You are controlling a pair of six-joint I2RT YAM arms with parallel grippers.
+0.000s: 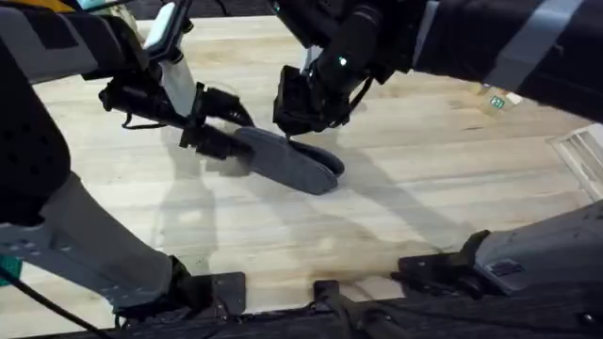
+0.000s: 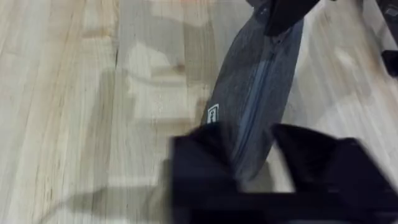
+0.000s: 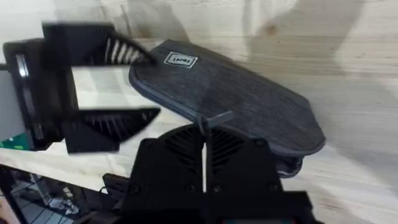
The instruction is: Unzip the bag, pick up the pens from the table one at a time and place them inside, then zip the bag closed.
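We see the bag [image 1: 287,160] standing on its long edge on the table [image 1: 396,217], near the middle, its long axis running from upper left to lower right in the overhead view. It is grey fabric with rounded ends, and a small white label [image 3: 180,60] sits near one end.

The left gripper [image 1: 226,132] is at the bag's left end. Its fingers [image 3: 124,118] stand spread, one on each side of that end, and in the right wrist view the upper one reaches the bag's edge beside the label while the lower one lies just clear of it. From the left wrist view the bag's end sits between the two dark fingers [image 2: 199,162], and the zip [image 2: 258,93] runs away from them along the bag's length.

The right gripper [image 1: 292,135] comes down onto the bag's top, about midway along. Its fingers [image 3: 180,146] are pressed together, pinching a small grey tab [image 3: 214,118] that we take to be the zip pull, at the bag's near edge.

The zip looks closed along the stretch we can see in the left wrist view. We cannot tell what, if anything, is inside the bag, though a dark opening shows between its two sides in the overhead view. The bag's far end, in the overhead view, rests on the table with a dark shadow under it.
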